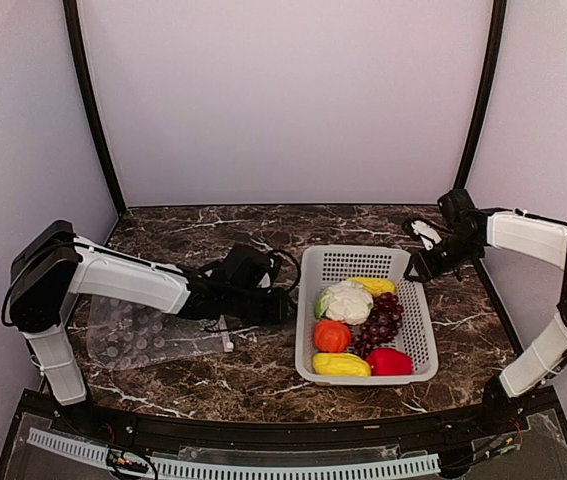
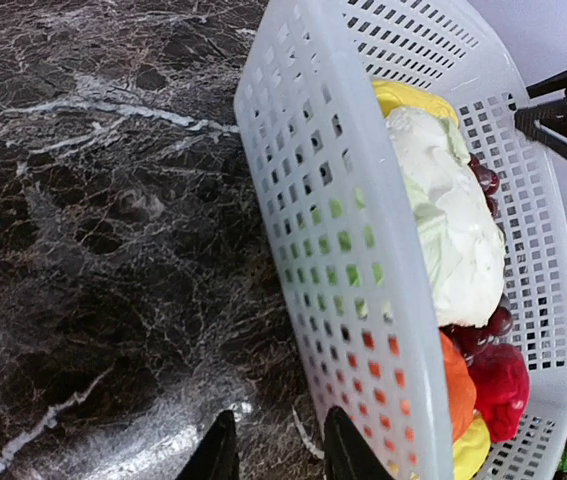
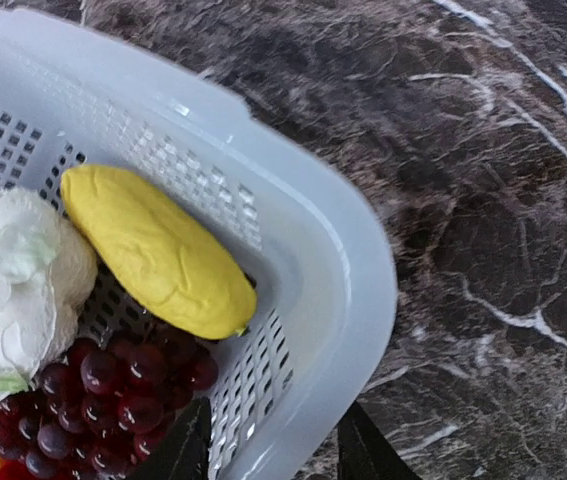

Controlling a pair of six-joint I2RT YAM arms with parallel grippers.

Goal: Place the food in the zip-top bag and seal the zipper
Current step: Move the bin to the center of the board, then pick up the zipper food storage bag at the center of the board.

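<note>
The food lies in a white perforated basket (image 1: 308, 330): cauliflower (image 1: 346, 300), pumpkin (image 1: 331, 335), red pepper (image 1: 390, 361), grapes (image 1: 381, 320) and two yellow pieces (image 1: 372, 286) (image 1: 341, 364). The clear spotted zip-top bag (image 1: 138, 335) lies flat at the left, its zipper (image 1: 226, 335) towards the basket. My left gripper (image 1: 285, 305) (image 2: 278, 455) is open and empty, low beside the basket's left wall (image 2: 343, 250). My right gripper (image 1: 418, 268) (image 3: 275, 450) is open, its jaws astride the basket's far right corner rim (image 3: 333, 250), next to a yellow piece (image 3: 153, 250) and the grapes (image 3: 113, 390).
Dark marbled table (image 1: 263, 375). The tent's walls and black poles close in the back and sides. The left arm (image 1: 133, 280) lies across the table above the bag. A black cable (image 1: 283, 262) loops near the left wrist.
</note>
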